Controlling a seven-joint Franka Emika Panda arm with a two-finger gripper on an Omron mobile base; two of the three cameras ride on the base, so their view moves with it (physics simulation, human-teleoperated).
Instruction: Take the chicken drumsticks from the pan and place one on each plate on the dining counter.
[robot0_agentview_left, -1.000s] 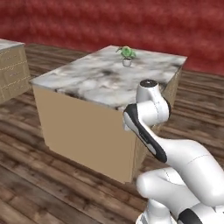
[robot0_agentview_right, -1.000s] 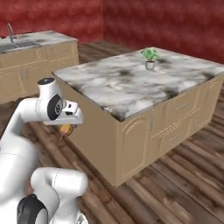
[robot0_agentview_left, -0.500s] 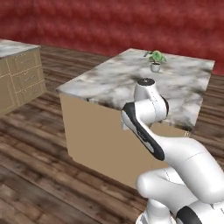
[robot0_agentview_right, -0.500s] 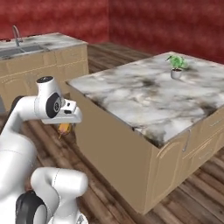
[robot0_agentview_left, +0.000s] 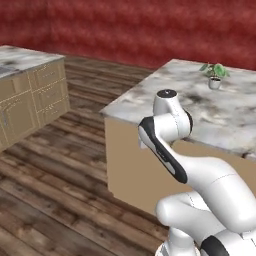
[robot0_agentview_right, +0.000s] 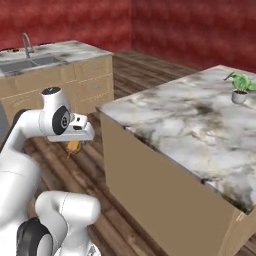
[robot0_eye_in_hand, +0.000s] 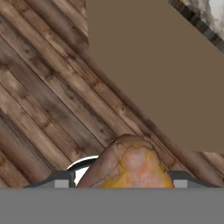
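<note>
My gripper is shut on a golden-yellow chicken drumstick, which hangs just under the hand, above the wooden floor. In the hand view the drumstick sits between the fingertips of the gripper, its orange-yellow skin facing the camera. The dining counter, with its grey sink and faucet, stands at the far left; its marbled end also reaches into the left base view. The pan and the plates are out of view.
The tan island with a marble top and a potted plant stands close on my right; its corner is just beside the arm. Its tan side looms over the drumstick. Wooden floor lies between island and counter.
The whole picture has shifted: the base has moved, so the island has slid right and the sink counter has come closer. The arm keeps its pose with the drumstick still in its grip.
</note>
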